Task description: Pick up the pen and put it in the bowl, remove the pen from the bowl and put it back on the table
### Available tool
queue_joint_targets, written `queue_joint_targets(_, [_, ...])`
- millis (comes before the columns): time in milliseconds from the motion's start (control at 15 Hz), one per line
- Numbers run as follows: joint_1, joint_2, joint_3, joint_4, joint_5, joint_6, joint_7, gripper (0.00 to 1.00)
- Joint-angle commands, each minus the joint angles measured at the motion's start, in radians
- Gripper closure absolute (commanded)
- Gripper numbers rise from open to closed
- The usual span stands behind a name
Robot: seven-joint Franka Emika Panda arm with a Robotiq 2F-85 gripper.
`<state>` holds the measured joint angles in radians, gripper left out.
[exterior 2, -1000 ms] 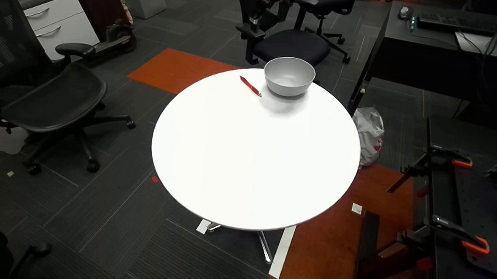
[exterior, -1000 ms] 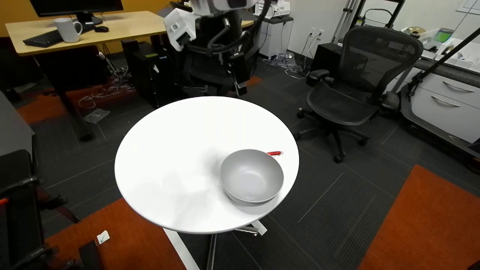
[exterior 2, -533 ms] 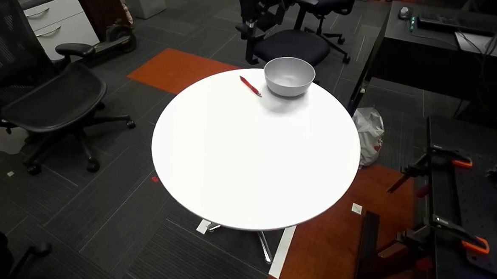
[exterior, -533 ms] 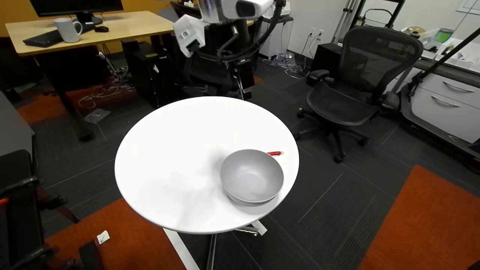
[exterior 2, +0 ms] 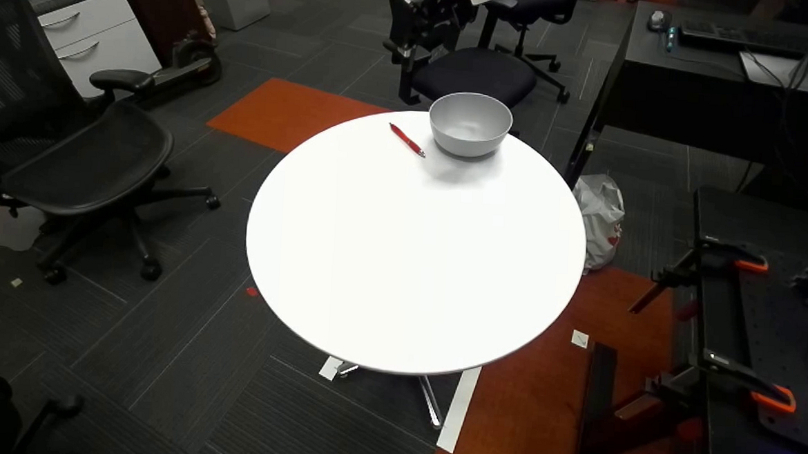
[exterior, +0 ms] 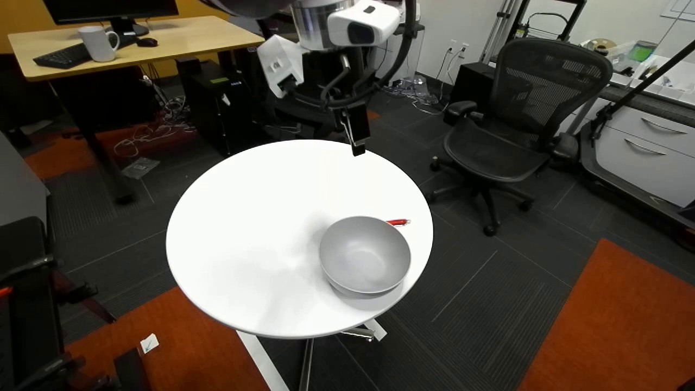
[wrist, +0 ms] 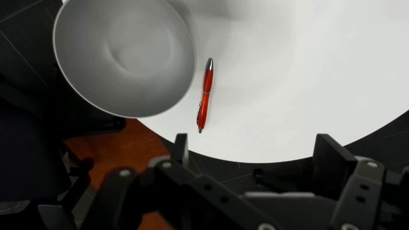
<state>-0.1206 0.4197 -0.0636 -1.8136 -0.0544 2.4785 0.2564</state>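
1. At the far edge of the round white surface (exterior: 244, 217), in an exterior view, the arm (exterior: 320, 26) has just been brought lower and nearer.
2. In the wrist view, the hand (wrist: 250, 143) is spread wide apart, with nothing gripped.
3. The pen (wrist: 207, 88) has not been moved: it is left on the surface, just right of the bowl (wrist: 140, 48) in the wrist view, not touching it.
4. So the pen is likely being reached for, and the whole job seems left to be done.
5. The pen is shaped thin and long, shiny red, maybe plastic, silver-tipped.
6. The bowl is smooth, round and dull grey, thin at its rim.
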Motion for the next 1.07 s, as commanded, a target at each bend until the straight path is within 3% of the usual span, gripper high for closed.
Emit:
queue_joint_targets(0, [-0.002,0.116,-0.015,0.128,0.049,-0.046,-0.05,0.0])
queue_joint_targets(200, [-0.001,0.211,-0.03,0.221,0.045,-0.035,-0.059,0.0])
queue_joint_targets(1000, [-0.044,0.495,-0.02,0.576,0.044,-0.213,-0.175,0.0])
